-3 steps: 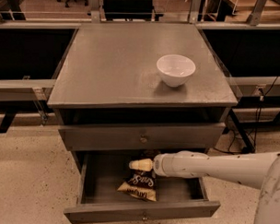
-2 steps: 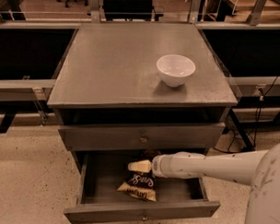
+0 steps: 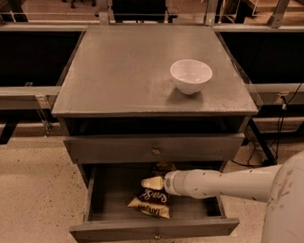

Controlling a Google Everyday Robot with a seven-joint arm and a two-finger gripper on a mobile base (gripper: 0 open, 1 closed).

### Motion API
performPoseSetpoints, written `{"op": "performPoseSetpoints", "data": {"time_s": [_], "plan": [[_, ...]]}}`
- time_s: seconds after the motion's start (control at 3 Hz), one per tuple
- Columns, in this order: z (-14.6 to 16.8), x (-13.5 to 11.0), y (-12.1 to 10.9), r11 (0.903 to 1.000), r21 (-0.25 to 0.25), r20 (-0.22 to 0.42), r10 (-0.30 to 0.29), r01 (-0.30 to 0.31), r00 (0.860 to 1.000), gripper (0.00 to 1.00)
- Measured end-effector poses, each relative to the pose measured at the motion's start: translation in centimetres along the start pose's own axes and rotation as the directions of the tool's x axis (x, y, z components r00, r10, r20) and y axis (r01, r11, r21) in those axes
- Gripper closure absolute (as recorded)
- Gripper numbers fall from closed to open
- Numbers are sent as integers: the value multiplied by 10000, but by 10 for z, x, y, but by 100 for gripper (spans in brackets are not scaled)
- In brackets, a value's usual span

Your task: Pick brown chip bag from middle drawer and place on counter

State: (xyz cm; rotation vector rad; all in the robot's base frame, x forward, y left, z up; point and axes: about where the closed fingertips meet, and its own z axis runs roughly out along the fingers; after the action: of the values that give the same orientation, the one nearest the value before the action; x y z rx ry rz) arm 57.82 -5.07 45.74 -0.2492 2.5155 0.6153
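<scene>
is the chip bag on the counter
No, the brown chip bag lies in the open middle drawer, the tool at its far end, not on the counter.

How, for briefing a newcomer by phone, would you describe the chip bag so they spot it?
Find the grey cabinet whose counter carries a white bowl, then its open middle drawer below. The brown chip bag lies inside, with the tool at its upper end. Crinkly dark brown with white script sets it apart.
</scene>
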Motion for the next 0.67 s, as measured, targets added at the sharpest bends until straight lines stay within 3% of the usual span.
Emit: {"op": "performPoseSetpoints", "data": {"time_s": [0.67], "plan": [[13, 7, -10, 9977, -313, -266, 593, -602, 9979, 64]]}}
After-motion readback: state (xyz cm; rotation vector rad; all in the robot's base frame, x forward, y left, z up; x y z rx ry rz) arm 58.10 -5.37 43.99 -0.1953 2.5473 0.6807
